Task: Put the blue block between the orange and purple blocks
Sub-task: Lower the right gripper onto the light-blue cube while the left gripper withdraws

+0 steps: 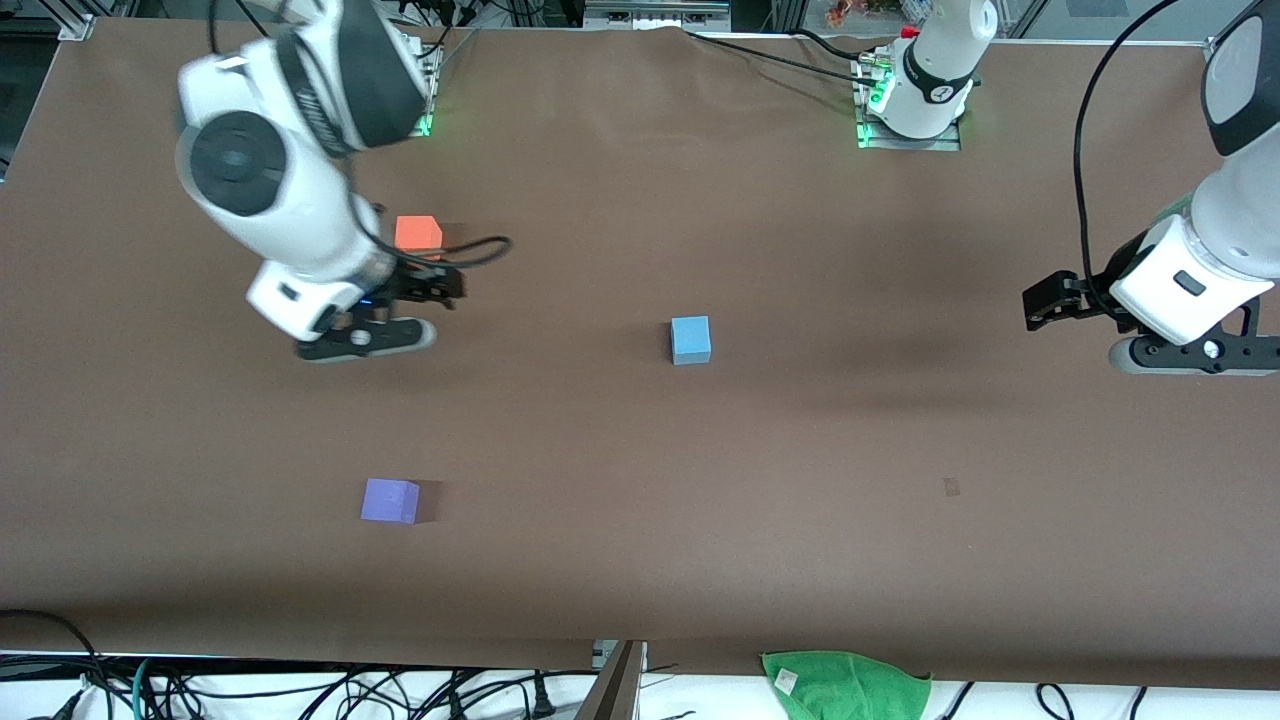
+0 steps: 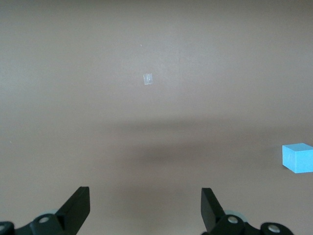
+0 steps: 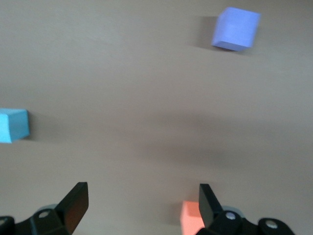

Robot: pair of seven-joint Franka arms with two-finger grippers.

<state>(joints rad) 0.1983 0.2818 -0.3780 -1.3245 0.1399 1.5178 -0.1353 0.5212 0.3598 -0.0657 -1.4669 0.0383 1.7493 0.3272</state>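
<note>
The sky-blue block (image 1: 690,339) sits alone near the middle of the table. The orange block (image 1: 418,234) lies toward the right arm's end, farther from the front camera than the purple block (image 1: 390,500). My right gripper (image 1: 368,338) is open and empty over bare table beside the orange block. The right wrist view shows its open gripper (image 3: 143,193), the orange block (image 3: 190,218) by one finger, the purple block (image 3: 235,29) and the blue block (image 3: 13,125). My left gripper (image 1: 1195,355) is open and empty over the left arm's end of the table. Its wrist view shows the open gripper (image 2: 145,196) and the blue block (image 2: 298,157) off to the side.
A green cloth (image 1: 845,683) lies at the table's edge nearest the front camera. A small pale mark (image 1: 951,487) is on the brown table top, also seen in the left wrist view (image 2: 147,78). Cables run along the table's edges.
</note>
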